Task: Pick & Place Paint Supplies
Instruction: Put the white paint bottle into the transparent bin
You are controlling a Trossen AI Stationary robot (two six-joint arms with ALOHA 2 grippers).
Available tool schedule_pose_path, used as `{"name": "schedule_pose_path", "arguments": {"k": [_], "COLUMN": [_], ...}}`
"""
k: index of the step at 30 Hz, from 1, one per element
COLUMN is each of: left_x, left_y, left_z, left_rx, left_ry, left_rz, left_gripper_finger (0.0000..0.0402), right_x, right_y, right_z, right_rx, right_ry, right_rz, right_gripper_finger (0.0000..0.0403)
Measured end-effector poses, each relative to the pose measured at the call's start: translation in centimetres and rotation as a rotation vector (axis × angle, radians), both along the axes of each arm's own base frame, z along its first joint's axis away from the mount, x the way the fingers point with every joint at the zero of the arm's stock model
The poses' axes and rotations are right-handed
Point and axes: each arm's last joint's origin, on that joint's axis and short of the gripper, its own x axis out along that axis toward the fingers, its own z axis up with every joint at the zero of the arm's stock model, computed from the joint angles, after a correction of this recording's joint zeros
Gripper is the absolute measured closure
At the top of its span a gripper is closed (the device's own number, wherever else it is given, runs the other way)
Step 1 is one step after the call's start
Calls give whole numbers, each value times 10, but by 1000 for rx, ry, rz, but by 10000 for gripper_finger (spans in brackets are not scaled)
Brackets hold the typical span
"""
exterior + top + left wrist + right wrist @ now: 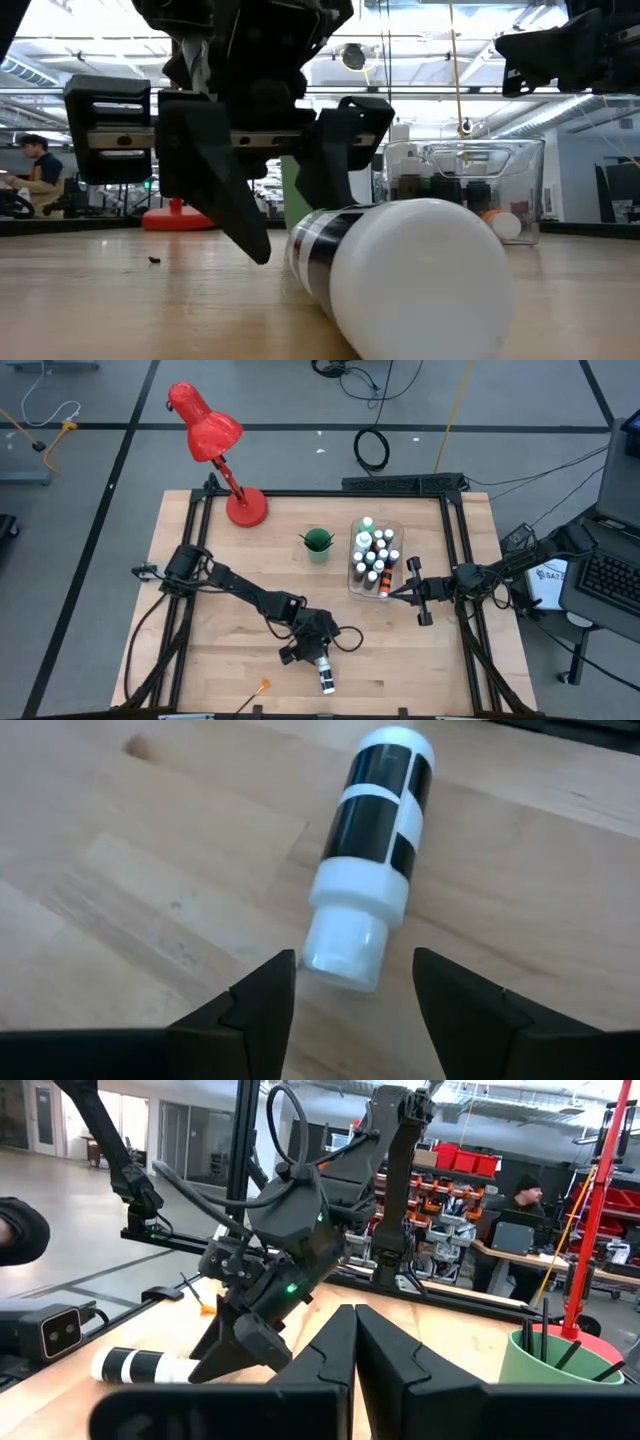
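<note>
A tall white bottle with dark bands (378,815) lies on its side on the wooden table near the front edge (327,677), its white cap (345,948) pointing at my left gripper. My left gripper (355,982) is open and slants down, with one finger on either side of the cap and small gaps showing. In the low view the bottle's base (420,285) faces the camera, and the left gripper (290,215) stands behind it. My right gripper (396,592) is shut and waits beside the clear bin (352,570), which holds several small white-capped bottles.
A green cup (318,544) with brushes stands left of the bin. A red desk lamp (215,445) sits at the far left corner. An orange-tipped brush (260,688) lies at the front edge. Bare wood lies around the bottle.
</note>
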Motion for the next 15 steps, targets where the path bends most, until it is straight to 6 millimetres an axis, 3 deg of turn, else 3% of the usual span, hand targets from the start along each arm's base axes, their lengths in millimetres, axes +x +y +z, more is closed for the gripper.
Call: {"name": "schedule_pose_path", "arguments": {"k": [15], "left_x": [0], "left_y": [-2], "left_z": [2], "left_rx": [-26], "left_ry": [-39], "left_rz": [-71], "left_gripper_finger": [299], "right_x": [0], "right_y": [0], "right_z": [0], "right_rx": [4], "right_ry": [1], "right_rz": [1], "right_gripper_finger": [399]}}
